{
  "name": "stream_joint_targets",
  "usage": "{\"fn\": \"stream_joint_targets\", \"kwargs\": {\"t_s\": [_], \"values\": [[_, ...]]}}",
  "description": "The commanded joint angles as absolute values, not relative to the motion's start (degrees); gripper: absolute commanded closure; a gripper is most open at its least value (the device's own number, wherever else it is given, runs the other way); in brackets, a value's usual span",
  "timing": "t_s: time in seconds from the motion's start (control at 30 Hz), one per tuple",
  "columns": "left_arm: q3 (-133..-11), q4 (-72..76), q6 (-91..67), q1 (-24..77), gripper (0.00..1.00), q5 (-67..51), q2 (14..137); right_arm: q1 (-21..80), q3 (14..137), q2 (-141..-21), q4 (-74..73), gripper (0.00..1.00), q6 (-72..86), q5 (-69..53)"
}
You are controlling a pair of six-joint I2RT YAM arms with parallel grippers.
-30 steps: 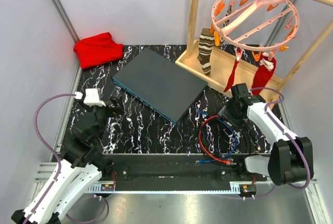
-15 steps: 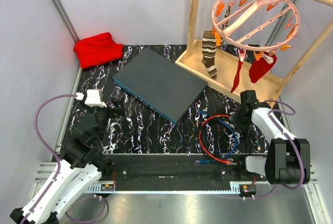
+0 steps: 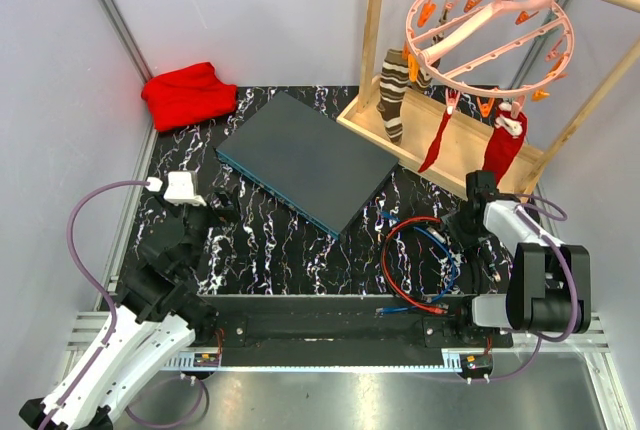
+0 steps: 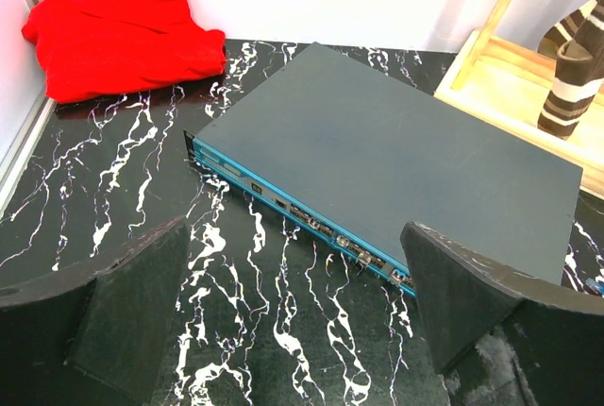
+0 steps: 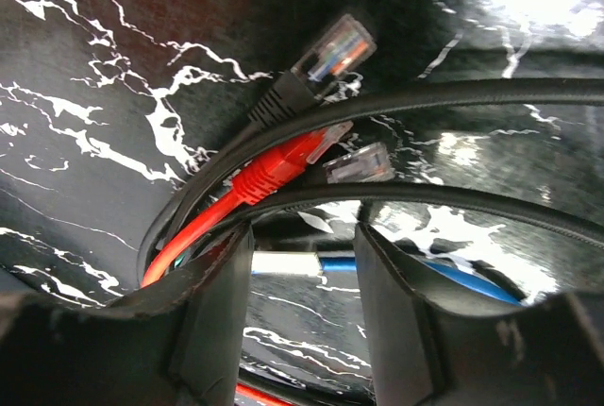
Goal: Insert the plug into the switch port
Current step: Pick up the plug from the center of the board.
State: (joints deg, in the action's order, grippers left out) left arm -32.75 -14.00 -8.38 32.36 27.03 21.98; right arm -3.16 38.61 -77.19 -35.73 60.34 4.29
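Switch point(image 3: 305, 162): flat dark grey slab, teal socketed edge; lay angled on veined black table point(image 3: 262, 245).
Plugs: red plug point(image 5: 283, 165), black plug point(image 5: 326, 57), clear-tipped; before right jaws.
Left jaws: spread wide, empty.
Right jaws: part open.

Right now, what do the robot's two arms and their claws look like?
Both are white-shelled with black joints: the left arm and the right arm. A purple-grey cable loops beside each. The left gripper has two broad, dark, wedge-shaped fingers with a rough surface; the right gripper has black fingers of similar build.
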Motion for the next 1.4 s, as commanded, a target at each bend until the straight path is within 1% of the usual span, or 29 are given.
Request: {"fn": "stream_joint_targets", "kwargs": {"t_s": [0.0,0.37,0.53,0.7,1.0,1.17,1.27,1.33,1.37], "values": [[-32.34,-10.99,-7.21,32.70,0.01,27.95,22.76,-3.43,39.64,-79.27,-32.96,0.44,61.44,2.29],[-32.34,-10.99,-7.21,32.61,0.01,27.77,22.94,-3.34,44.65,-83.50,-32.52,0.40,52.30,0.09],[-32.26,-11.07,-7.21,32.70,0.01,27.95,22.76,-3.34,45.09,-79.91,-34.54,0.40,49.40,1.67],[-32.26,-10.81,-7.21,32.70,0.01,27.69,22.59,-3.43,43.42,-77.08,-35.95,0.40,50.44,2.38],[-32.26,-10.99,-7.21,32.96,0.01,27.77,22.24,-3.34,40.61,-80.42,-34.02,0.41,55.28,-1.84],[-32.17,-10.99,-7.21,32.96,0.01,27.69,22.15,-3.34,40.17,-82.18,-32.78,0.42,56.51,-1.85],[-32.25,-10.99,-7.21,32.96,0.01,27.77,21.97,-3.34,39.55,-81.91,-32.43,0.45,57.48,-1.32],[-32.17,-10.90,-7.21,32.87,0.01,27.86,21.89,-3.34,39.46,-82.09,-32.34,0.54,57.66,-1.41],[-32.25,-10.90,-7.21,32.87,0.01,27.86,21.80,-3.34,39.29,-82.09,-32.34,0.54,57.83,-1.32]]}}
